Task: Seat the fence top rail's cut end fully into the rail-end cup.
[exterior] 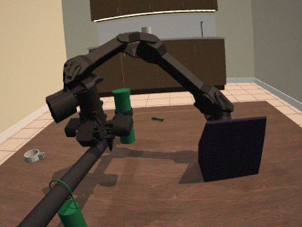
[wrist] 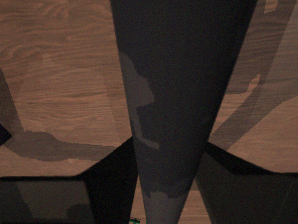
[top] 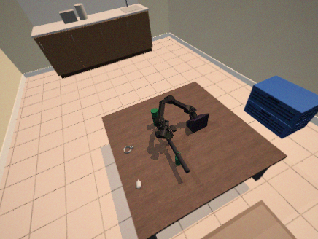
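The dark rail (top: 179,156) (exterior: 77,169) (wrist: 175,75) slopes across the table, passing through the green loop cap (exterior: 70,193) on the short green post (top: 177,160) (exterior: 73,216). My gripper (top: 168,138) (exterior: 102,141) (wrist: 162,137) is shut on the rail near its far end, with one finger on each side. The big green post (top: 154,111) (exterior: 122,100) stands upright just beyond the gripper. Its dark brace band (exterior: 128,112) sits partway up, below the cap. The gripper hides the rail-end cup and the rail's cut end in the exterior view, so I cannot tell whether they touch.
A large dark panel (top: 198,123) (exterior: 232,149) stands by the arm's base. A grey ring clamp (top: 128,149) (exterior: 32,156) and a small white piece (top: 138,184) lie toward the table's left edge. A small green part (exterior: 157,119) lies behind the big post.
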`<state>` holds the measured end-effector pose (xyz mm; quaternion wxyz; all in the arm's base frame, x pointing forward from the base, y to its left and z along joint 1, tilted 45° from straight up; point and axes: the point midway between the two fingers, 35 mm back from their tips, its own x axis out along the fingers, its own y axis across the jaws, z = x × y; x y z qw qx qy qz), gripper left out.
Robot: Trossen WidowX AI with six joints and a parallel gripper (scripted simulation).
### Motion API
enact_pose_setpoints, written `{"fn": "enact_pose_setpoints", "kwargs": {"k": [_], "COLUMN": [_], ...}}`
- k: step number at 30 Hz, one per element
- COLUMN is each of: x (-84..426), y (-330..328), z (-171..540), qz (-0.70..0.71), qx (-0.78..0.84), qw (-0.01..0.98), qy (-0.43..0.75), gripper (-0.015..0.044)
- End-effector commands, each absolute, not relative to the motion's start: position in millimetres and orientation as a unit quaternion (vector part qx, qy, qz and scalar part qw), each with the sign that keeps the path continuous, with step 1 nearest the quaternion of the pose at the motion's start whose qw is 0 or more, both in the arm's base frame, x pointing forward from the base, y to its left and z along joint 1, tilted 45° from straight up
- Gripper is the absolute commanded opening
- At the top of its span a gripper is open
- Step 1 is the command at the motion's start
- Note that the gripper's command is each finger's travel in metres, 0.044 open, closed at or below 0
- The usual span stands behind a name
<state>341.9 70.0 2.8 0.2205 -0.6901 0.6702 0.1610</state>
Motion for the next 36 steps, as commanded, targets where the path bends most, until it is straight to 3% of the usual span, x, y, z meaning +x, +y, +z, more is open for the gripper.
{"fn": "enact_pose_setpoints", "kwargs": {"k": [1, 36], "x": [342.7, 342.9], "y": [72.3, 59.6], "z": [5.5, 21.4], "qz": [0.161, 0.162], "qx": [-0.691, -0.69], "qw": [0.221, 0.217], "qy": [0.669, 0.671], "gripper": [0.0, 0.0]}}
